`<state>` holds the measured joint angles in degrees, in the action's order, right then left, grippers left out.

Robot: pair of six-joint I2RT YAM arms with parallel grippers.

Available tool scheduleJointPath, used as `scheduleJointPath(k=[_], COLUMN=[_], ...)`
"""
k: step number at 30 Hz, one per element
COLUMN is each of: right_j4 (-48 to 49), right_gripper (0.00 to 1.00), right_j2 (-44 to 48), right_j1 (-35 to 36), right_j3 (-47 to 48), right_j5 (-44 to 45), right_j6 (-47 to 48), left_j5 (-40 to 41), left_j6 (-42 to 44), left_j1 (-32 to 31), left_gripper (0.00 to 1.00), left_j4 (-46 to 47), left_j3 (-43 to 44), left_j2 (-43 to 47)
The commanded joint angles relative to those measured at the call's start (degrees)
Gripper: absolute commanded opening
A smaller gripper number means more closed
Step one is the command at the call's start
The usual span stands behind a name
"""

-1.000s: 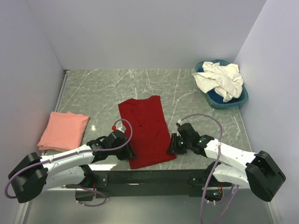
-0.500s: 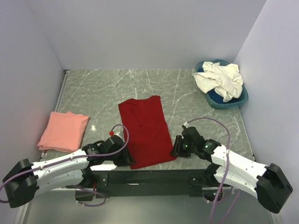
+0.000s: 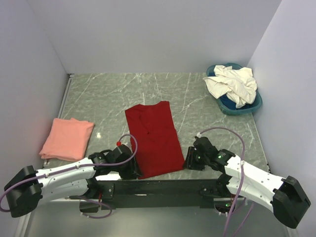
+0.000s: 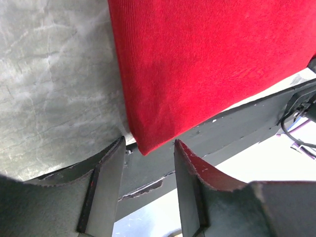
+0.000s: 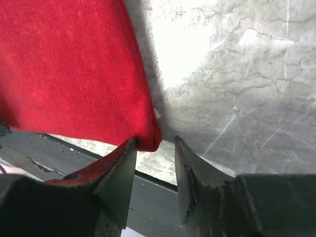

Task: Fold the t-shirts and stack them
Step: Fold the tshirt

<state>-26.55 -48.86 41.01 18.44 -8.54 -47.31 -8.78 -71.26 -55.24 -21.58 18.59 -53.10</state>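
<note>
A deep red t-shirt, folded into a long strip, lies mid-table with its near end at the table's front edge. My left gripper stands open at its near left corner; in the left wrist view that corner pokes between the open left gripper untouched. My right gripper is open at the near right corner; the red cloth tip sits loose between the right gripper, against one finger. A folded salmon-pink t-shirt lies at the left. Cream-white t-shirts are heaped at the back right.
The cream tees fill a round blue basin in the back right corner. White walls close in the marble table on three sides. A black rail runs along the near edge below the arms.
Both grippers have opened and let go of the red shirt's near corners. Both arms drew back toward the table's near edge. The red shirt lies still.
</note>
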Motion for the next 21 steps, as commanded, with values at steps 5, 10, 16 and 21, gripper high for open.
scheduleJointPath(k=[5, 10, 16, 21], right_j4=[3.78, 6.85, 8.18, 8.53], right_gripper=[0.44, 0.42, 0.27, 0.04], right_j2=[-1.14, -1.41, -1.15, -0.01], right_j1=[0.29, 0.38, 0.38, 0.38], right_j3=[-0.94, -2.26, -3.23, -3.49], right_j5=[-0.34, -1.13, -0.7, -1.13], right_j6=[-1.21, -2.35, -2.88, -3.05], left_j5=[0.43, 0.95, 4.37, 7.36], left_j6=[-1.86, -4.49, -5.99, -6.43], left_j1=[-1.01, -3.03, -5.49, -5.75], left_gripper=[0.5, 0.45, 0.36, 0.06], left_j4=[1.01, 4.88, 4.97, 1.38], left_j3=[-0.66, -2.06, -0.84, 1.18], left_j2=[-0.33, -2.35, -5.78, -5.44])
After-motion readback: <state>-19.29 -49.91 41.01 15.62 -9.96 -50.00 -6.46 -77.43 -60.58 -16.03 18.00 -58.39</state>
